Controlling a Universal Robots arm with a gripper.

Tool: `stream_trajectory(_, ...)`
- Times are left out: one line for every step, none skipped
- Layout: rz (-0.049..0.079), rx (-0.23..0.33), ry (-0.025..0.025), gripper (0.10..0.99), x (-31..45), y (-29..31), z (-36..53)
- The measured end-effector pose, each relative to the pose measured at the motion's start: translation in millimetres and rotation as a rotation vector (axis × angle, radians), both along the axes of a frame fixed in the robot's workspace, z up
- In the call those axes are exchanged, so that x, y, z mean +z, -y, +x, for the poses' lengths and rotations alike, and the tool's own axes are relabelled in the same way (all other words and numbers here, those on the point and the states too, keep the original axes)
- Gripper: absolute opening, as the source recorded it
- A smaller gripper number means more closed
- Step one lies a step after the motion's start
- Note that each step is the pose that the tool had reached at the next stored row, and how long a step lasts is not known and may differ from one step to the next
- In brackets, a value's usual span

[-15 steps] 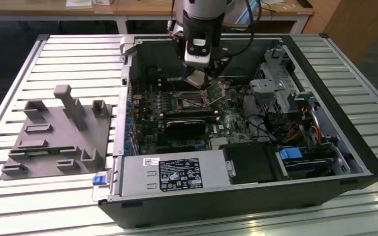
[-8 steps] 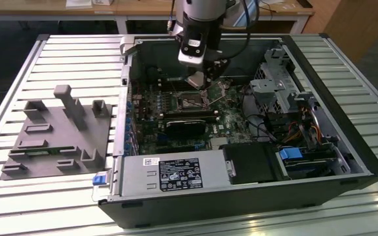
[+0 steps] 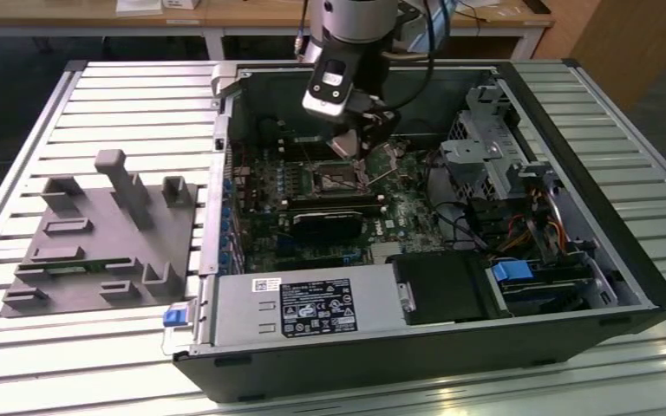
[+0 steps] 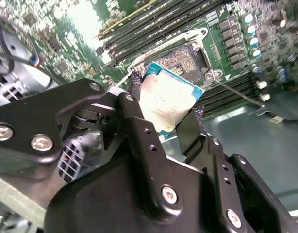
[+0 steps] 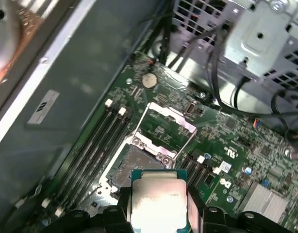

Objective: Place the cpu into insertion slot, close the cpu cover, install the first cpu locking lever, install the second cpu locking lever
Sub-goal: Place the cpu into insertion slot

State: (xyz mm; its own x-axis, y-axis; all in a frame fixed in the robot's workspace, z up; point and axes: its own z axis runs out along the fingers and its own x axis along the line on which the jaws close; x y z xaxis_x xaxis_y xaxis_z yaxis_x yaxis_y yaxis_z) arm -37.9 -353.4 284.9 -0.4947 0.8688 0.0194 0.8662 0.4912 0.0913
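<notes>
Hand (image 4: 164, 99) gripping the cpu (image 5: 158, 204) by 2 edges, just abv the insertion slot (image 5: 136, 162); cpu cover (image 5: 174, 115) flipped open (off the slot).

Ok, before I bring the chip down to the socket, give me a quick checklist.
1. cpu gripped in the pincer: ok.
2. insertion slot empty: ok.
3. cpu cover swung open, off the slot: ok.
4. cpu corner mark matched to the slot: cannot tell.
5. cpu centred over the slot: cannot tell.
</notes>
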Motion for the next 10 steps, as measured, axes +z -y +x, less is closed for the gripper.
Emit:
stream_trajectory(0.0,-0.018,0.0,0.537,-1.1,0.0,0.0)
stream_trajectory(0.0,-0.036,0.0,0.537,-2.3,0.0,0.0)
stream_trajectory(0.0,-0.054,0.0,0.537,-3.5,0.0,0.0)
stream_trajectory(0.0,-0.072,0.0,0.537,-4.7,0.0,0.0)
stream_trajectory(0.0,-0.09,0.0,0.537,-6.0,0.0,0.0)
stream_trajectory(0.0,-0.108,0.0,0.537,-7.4,0.0,0.0)
stream_trajectory(0.0,-0.126,-0.0001,0.537,-8.7,0.0,0.0)
stream_trajectory(0.0,-0.145,-0.0001,0.537,-10.0,0.0,0.0)
stream_trajectory(0.0,-0.163,-0.0001,0.537,-11.3,0.0,0.0)
stream_trajectory(0.0,-0.182,0.0,0.537,-12.5,0.0,0.0)
